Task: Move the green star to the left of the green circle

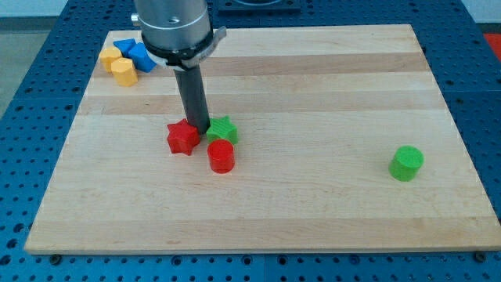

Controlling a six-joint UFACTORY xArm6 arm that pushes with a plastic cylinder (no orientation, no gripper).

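Observation:
The green star [224, 130] lies near the middle of the wooden board, left of centre. The green circle [406, 163], a short cylinder, stands far off at the view's right. My tip [199, 129] is down on the board between the red star [183, 138] and the green star, touching or nearly touching the green star's left side. A red cylinder [221, 156] stands just below the green star, close against it.
A cluster of yellow blocks [117, 64] and blue blocks [137, 55] sits at the board's top left corner. The wooden board [313, 211] rests on a blue perforated table. The arm's grey body [174, 27] hangs over the top left.

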